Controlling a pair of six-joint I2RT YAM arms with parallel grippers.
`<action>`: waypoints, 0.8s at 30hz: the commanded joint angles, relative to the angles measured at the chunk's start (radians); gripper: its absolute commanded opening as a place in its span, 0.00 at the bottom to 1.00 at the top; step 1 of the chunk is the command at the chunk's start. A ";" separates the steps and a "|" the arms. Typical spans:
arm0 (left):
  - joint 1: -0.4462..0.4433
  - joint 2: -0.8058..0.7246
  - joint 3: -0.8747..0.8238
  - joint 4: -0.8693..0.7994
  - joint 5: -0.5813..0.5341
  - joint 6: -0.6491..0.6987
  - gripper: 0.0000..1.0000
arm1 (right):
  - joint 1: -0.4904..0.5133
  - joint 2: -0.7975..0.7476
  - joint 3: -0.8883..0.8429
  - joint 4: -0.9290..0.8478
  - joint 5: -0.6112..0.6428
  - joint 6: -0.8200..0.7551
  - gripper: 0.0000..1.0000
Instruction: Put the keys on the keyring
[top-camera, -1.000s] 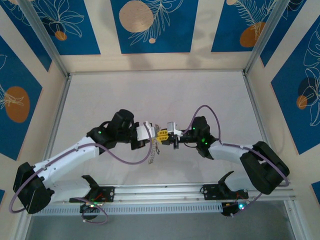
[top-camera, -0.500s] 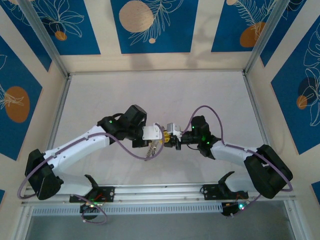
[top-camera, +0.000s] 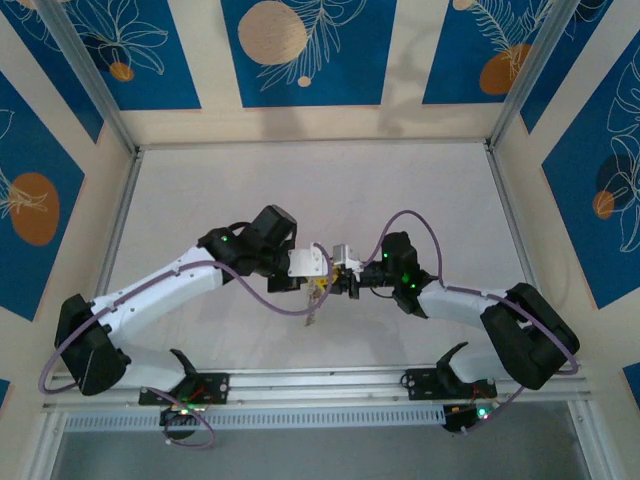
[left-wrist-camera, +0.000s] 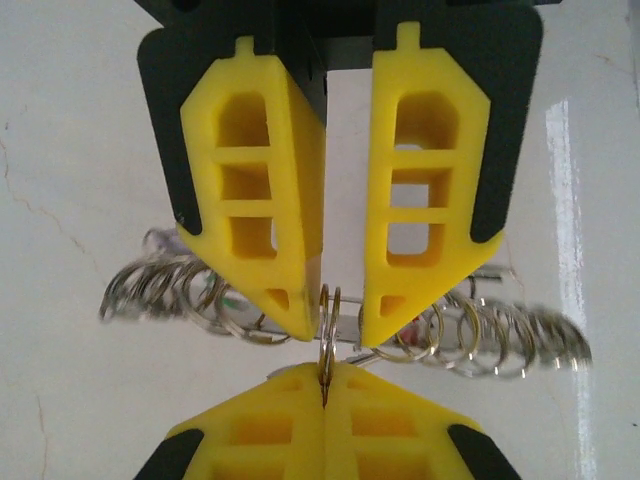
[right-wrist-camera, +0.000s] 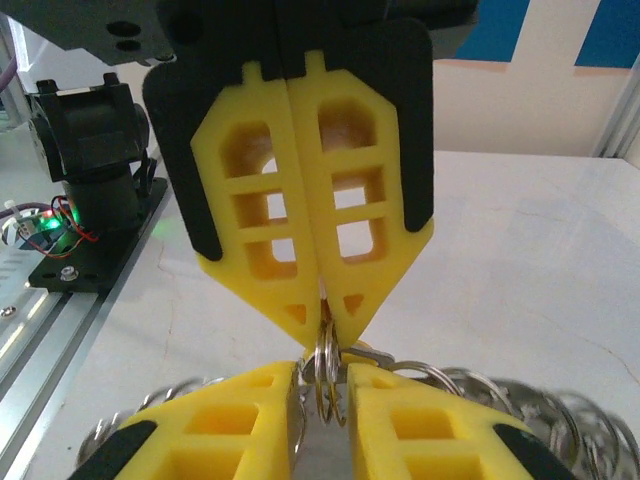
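Observation:
Above the middle of the table, my left gripper (top-camera: 320, 275) and right gripper (top-camera: 339, 278) meet tip to tip. The left gripper (left-wrist-camera: 325, 378) is shut on a thin double-wire metal keyring (left-wrist-camera: 329, 318), which stands edge-on. My right gripper (right-wrist-camera: 325, 378) is narrowly open, one fingertip on each side of that keyring (right-wrist-camera: 325, 362), with a gap showing. A chain of small metal rings (left-wrist-camera: 480, 335) hangs behind the fingers. Beside the keyring is a flat metal piece (right-wrist-camera: 372, 352), perhaps one of the keys; their coloured heads are hidden or blurred.
The ring chain (top-camera: 313, 308) dangles below the grippers over the white table (top-camera: 300, 190). A metal rail (top-camera: 320, 385) with both arm bases runs along the near edge. Patterned walls close in the back and sides.
My left arm has tilted its gripper and kept it up against the right one. The right jaws have parted a little. The dangling chain has shifted right.

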 joint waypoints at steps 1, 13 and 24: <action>-0.007 0.007 0.046 0.001 0.059 -0.006 0.00 | 0.010 0.021 0.005 0.030 -0.021 0.013 0.17; 0.012 -0.056 -0.057 0.101 0.069 -0.030 0.07 | 0.015 -0.012 -0.052 0.162 -0.035 0.009 0.00; 0.017 -0.168 -0.232 0.305 0.034 -0.020 0.13 | -0.012 -0.019 -0.084 0.266 -0.058 0.095 0.00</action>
